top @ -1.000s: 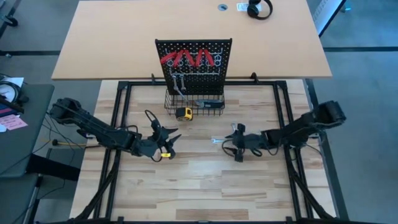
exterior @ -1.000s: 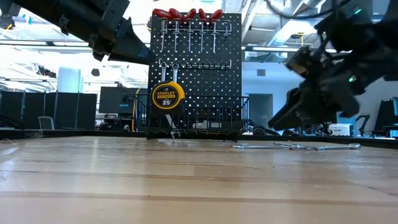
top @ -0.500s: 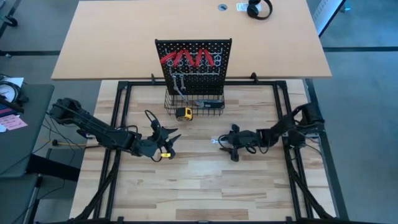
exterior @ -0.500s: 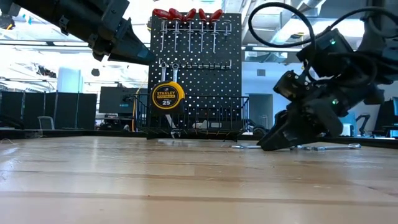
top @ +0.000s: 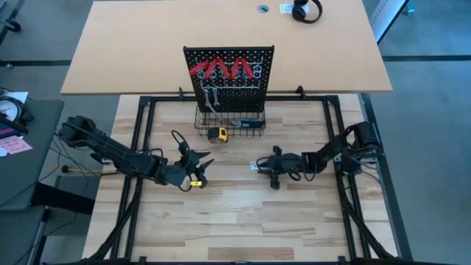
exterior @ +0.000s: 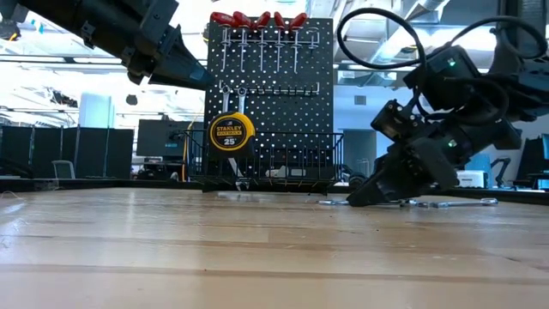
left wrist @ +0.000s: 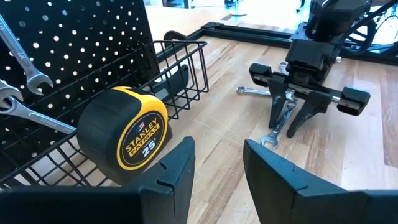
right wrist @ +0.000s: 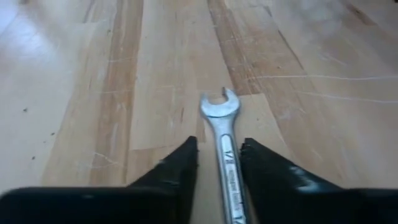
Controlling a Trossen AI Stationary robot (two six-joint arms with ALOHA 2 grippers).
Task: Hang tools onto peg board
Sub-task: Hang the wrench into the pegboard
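The black peg board [top: 229, 73] stands upright at the table's far middle. Red-handled screwdrivers [exterior: 257, 19] and silver wrenches [exterior: 257, 51] hang on it, and a wire basket [exterior: 283, 159] sits at its base. A silver wrench [right wrist: 225, 143] lies flat on the table right of centre. My right gripper [right wrist: 219, 165] is low over it and slants down. It is open, with one finger on each side of the shaft. My left gripper [left wrist: 217, 168] is open and empty. It hangs above the table left of centre [top: 202, 171] and faces right across the table. My right gripper comes at the wrench's shaft [right wrist: 229, 177] slanting down from the table's right, with its fingers [right wrist: 183, 168] lying along the shaft. The wrench lies flat on the wood. I cannot tell whether the fingers touch it.
A yellow tape measure [left wrist: 127, 134] sits against the basket's front. A second wrench [left wrist: 255, 91] lies on the table just beyond my right gripper. A black metal frame [top: 140, 147] borders the table. Bare wood stretches toward the near edge.
My right gripper has gone down to the table and a little toward the left edge. It has tipped further down and now stands astride the wrench, which has not moved.
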